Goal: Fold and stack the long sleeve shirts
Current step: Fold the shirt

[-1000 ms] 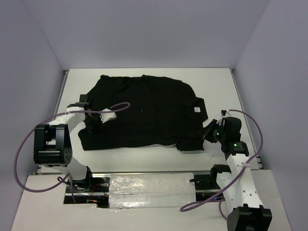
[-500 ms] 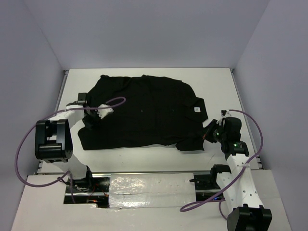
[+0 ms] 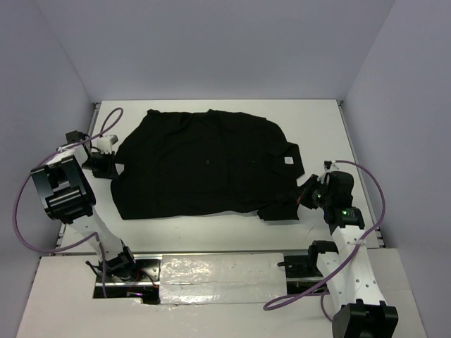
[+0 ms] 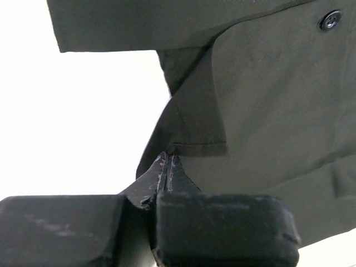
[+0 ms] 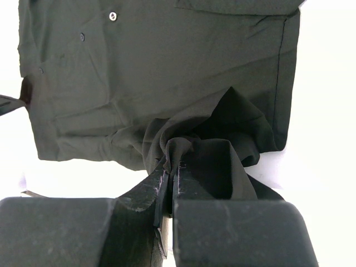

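The black long sleeve shirt (image 3: 204, 165) is lying spread flat across the middle of the white table (image 3: 317, 120), with its collar end pointing toward the right arm.

**Handling.** The fabric is draping and bunching wherever it is pinched, so it is judged to be soft, light and limp. It is offering no stiffness to push against. It will likely sag between two hold points and drag along the table surface. It is not fragile.

**Where to hold.** Hems, cuffs and corners are giving the firmest purchase. A pinch in the middle of a panel is likely to lift one layer only.

**Grippers.**
- The left gripper (image 4: 168, 164) is sitting at the shirt's left edge. Its jaws are closed together on a corner of hemmed fabric.
- The right gripper (image 5: 169, 161) is sitting at the near right corner. Its jaws are clamped on a gathered bunch of cloth.

**Count.**
- One shirt is showing; no second shirt and no stack is in view.
- One white neck label (image 3: 288, 160) is showing.
- Three buttons (image 5: 113, 15) are showing in the right wrist view.
- Two grippers are engaging the shirt, one at each end.
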Action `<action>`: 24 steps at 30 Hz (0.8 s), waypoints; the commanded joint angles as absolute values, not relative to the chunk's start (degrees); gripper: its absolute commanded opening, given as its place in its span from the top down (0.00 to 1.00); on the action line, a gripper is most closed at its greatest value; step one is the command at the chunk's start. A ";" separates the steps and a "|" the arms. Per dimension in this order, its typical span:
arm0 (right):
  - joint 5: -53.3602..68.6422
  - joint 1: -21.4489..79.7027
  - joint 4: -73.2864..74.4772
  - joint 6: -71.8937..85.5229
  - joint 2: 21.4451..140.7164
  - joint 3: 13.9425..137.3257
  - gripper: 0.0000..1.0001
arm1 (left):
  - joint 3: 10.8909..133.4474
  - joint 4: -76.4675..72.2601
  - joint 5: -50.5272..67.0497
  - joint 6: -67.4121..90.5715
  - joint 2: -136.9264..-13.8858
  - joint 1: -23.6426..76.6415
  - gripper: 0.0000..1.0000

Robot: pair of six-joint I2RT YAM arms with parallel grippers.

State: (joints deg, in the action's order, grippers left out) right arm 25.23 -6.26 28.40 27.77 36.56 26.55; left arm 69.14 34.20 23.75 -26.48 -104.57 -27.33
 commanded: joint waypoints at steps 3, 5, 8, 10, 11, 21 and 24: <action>25.22 -6.06 27.16 27.16 36.39 26.19 1.00 | 71.54 33.76 26.55 -18.56 -107.14 -27.16 1.00; 25.14 -6.06 27.25 27.16 36.21 26.28 1.00 | 73.03 32.35 25.06 -16.45 -107.66 -27.42 1.00; 25.05 -6.06 27.42 27.25 36.12 26.28 1.00 | 74.88 30.59 20.93 -13.72 -108.02 -28.47 1.00; 24.96 -6.06 27.33 27.33 35.95 26.19 1.00 | 75.93 30.24 19.43 -12.66 -108.11 -29.00 1.00; 24.87 -6.06 27.33 27.33 35.95 26.19 1.00 | 76.20 30.15 18.90 -12.13 -108.11 -29.53 1.00; 24.61 -6.06 27.77 27.60 36.74 26.80 1.00 | 76.65 33.22 26.79 -20.99 -100.57 -30.94 0.02; 24.87 -6.06 27.69 27.60 36.65 27.25 1.00 | 76.20 34.98 32.34 -31.11 -92.55 -30.85 0.01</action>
